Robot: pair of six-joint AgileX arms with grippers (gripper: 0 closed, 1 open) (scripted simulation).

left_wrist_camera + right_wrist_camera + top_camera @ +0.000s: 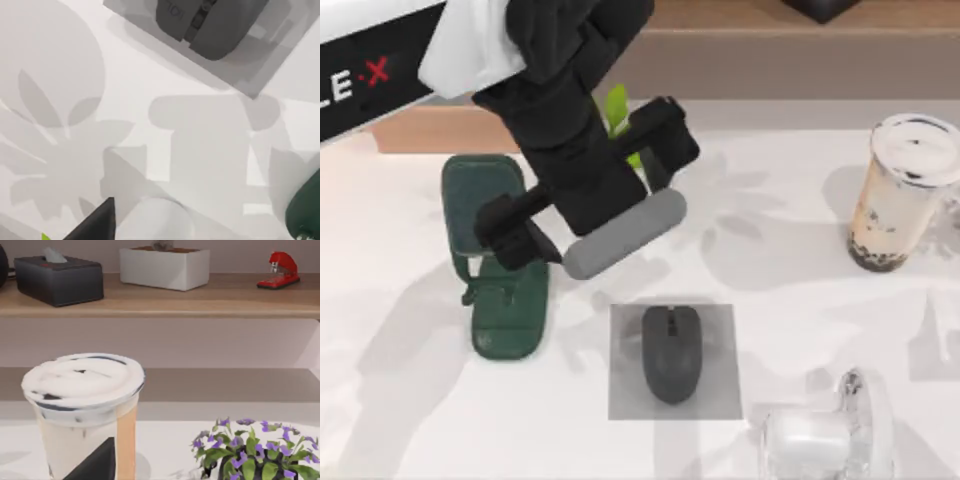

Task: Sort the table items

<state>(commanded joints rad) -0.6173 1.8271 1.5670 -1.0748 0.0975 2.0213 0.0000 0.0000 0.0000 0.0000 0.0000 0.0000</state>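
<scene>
Top view puts the mouse settled on its grey pad at lower centre, the milk tea cup unsorted at right, and the left gripper, whose jaws I cannot tell, hovering upper left.

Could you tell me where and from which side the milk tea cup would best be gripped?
Probably around the mid-body of the milk tea cup, coming in level from the side. It stands upright at the table's right, its wall is round and slightly tapered, and the wide lid on top offers no hold from above. The right wrist view already faces its side.
</scene>
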